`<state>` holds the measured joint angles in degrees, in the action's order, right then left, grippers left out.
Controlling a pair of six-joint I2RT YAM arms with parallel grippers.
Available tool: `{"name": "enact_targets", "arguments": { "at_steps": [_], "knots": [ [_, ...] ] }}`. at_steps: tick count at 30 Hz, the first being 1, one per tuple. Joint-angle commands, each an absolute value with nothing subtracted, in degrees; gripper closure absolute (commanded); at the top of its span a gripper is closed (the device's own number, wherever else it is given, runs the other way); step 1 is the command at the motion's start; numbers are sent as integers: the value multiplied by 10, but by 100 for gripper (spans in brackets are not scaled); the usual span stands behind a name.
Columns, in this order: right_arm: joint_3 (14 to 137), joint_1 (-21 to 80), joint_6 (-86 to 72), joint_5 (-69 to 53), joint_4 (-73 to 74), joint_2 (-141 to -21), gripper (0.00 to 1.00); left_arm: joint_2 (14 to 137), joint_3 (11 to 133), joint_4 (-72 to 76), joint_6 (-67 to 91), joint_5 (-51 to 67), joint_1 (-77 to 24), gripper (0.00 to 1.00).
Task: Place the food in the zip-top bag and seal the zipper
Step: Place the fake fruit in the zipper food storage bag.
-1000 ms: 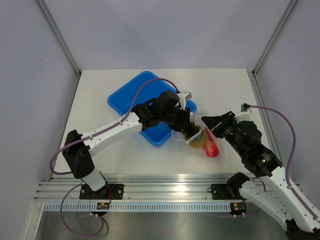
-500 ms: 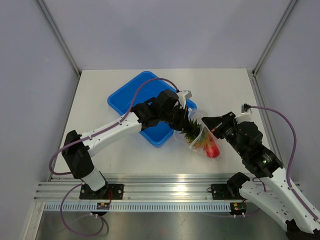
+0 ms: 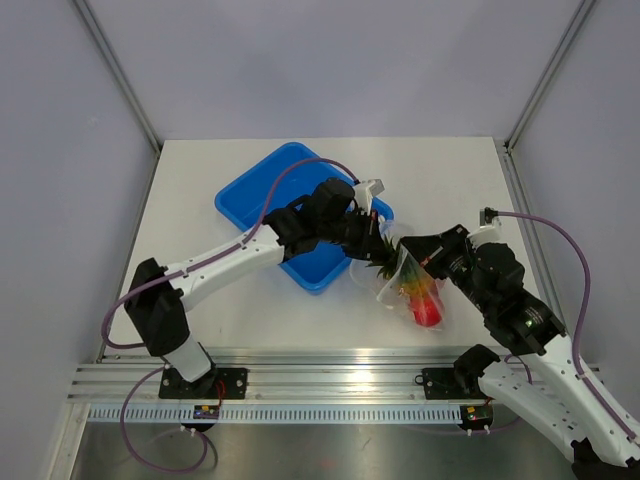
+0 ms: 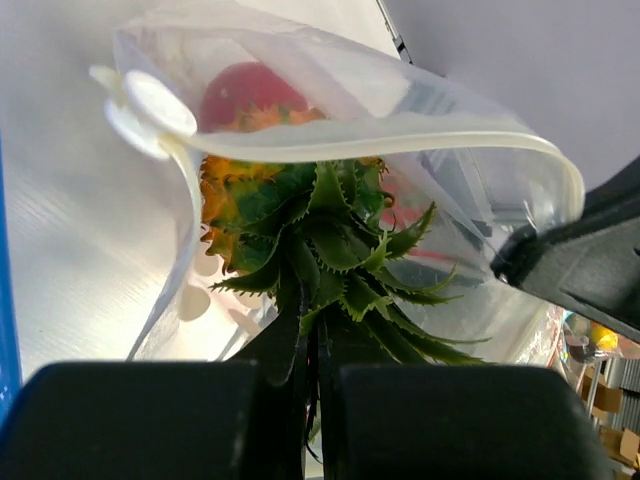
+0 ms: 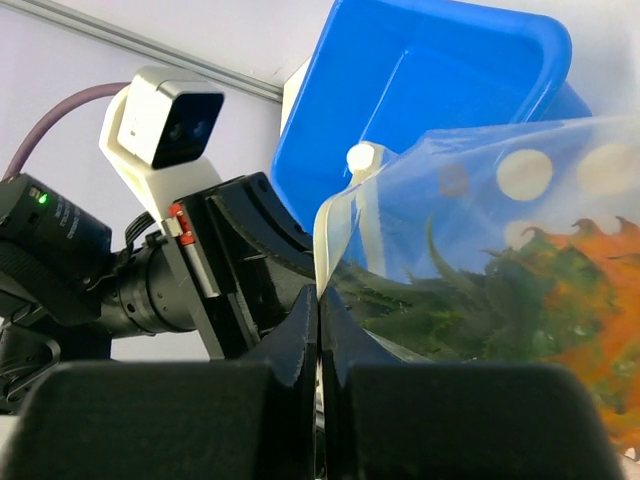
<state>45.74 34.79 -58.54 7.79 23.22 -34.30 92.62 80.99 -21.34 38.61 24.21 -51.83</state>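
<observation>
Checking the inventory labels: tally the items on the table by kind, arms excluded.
toy pineapple: 1
red round fruit: 1 (any more can't be told through the bag)
zip-top bag: 1
blue tray: 1
Total: 4

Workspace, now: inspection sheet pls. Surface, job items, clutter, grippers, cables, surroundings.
Surface: white table, nothing spilled that shows.
Job's things: zip-top bag between the two grippers, zipper open. Pineapple has its body inside and its crown poking out of the mouth. One red fruit is at the bag's far end; a second cannot be told.
Clutter: blue tray under the left arm.
Grippers: left gripper shut on the pineapple's crown; right gripper shut on the bag's mouth edge.
Cables: left purple cable arcs over the tray; right purple cable loops beside its arm.
Surroundings: grey walls; aluminium rail at the near edge.
</observation>
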Motion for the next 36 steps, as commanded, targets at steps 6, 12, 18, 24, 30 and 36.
{"name": "enact_targets", "arguments": {
  "at_steps": [6,12,18,24,30,36],
  "knots": [
    [464,351,-589,66,214,-335,100,950,860,-210,395,290,-517,100],
    [462,351,-590,62,208,-342,100,897,802,-148,401,231,-518,100],
    [457,351,-593,48,185,-356,100,860,771,-108,360,150,-531,100],
    [455,351,-598,40,174,-364,100,856,751,-85,329,100,-551,100],
    [442,351,-617,45,183,-355,100,856,750,-100,286,31,-570,100],
    [410,352,-670,57,199,-328,100,865,719,-71,254,-45,-598,100]
  ]
}}
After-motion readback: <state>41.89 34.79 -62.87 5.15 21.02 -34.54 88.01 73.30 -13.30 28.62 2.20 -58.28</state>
